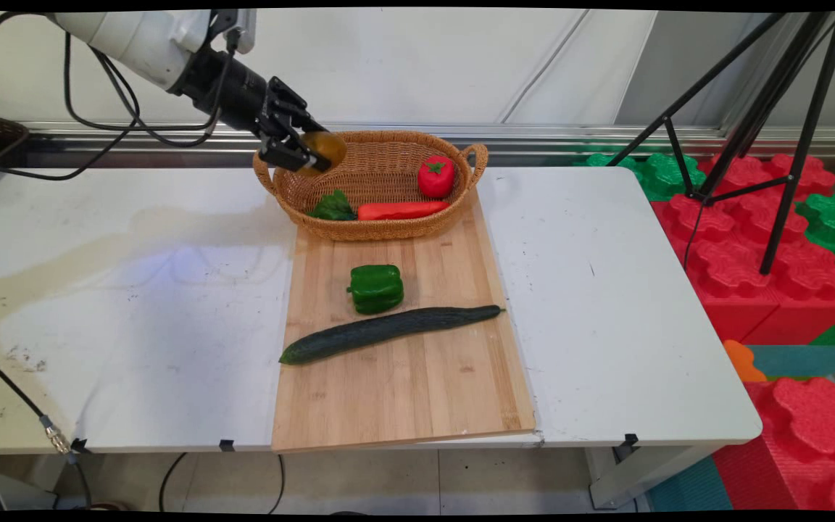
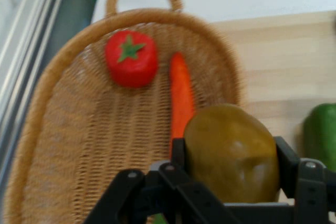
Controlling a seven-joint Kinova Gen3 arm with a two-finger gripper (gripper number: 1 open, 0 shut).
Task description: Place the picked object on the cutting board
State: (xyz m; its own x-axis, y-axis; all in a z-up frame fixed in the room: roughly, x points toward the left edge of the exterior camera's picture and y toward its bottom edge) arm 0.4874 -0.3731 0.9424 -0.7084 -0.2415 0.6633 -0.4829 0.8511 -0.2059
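Gripper: the black gripper (image 1: 306,154) hangs over the left end of the basket, near the far edge of the surface, above the basket's rim.
Fingers: they are closed on a brownish-olive round fruit; in the hand view one finger (image 2: 178,157) presses each side of it.
Held thing: the brownish-olive fruit (image 1: 323,150), smooth and rounded like a potato or a pear; I cannot tell which. It is in the air and does not touch the basket.
Basket: an oval wicker basket (image 1: 381,230) with a handle at each end. It stands on the far end of the cutting board, close to the far edge of the surface.
Inside the basket: a red tomato (image 1: 435,176) with a green stalk lies at the right end. An orange-red carrot (image 1: 401,210) lies along the near wall. A green leafy vegetable (image 1: 333,207) lies at the near left, just beside the carrot's end.
Cutting board: a long wooden cutting board (image 1: 417,391) lies in the middle of the surface and reaches its near edge.
On the board: a green bell pepper (image 1: 375,288) sits near the board's middle, on the near side of the basket. A long dark cucumber (image 1: 388,332) lies slantwise just beside the pepper, on its near side.
Surface: the white surface (image 1: 606,312) carries the board.
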